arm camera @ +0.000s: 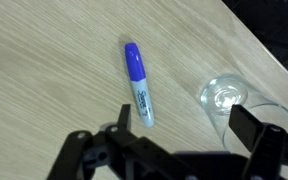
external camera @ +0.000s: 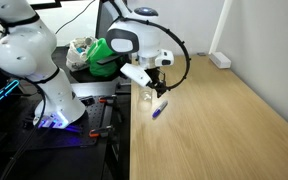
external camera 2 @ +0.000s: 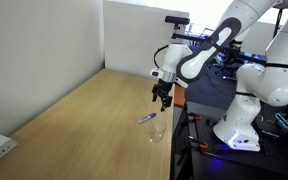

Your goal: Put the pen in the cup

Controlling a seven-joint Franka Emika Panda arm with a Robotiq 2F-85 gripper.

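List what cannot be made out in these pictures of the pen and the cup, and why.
Cup: in an exterior view only a faint outline, being clear and tiny.
Pen: its label print is too small to read in the exterior views.
Cup's near side: in the wrist view a finger of the gripper covers it.

Lettering I can read here: dark print runs along the pale barrel of the pen beneath me, spelling 'Sharpie'.
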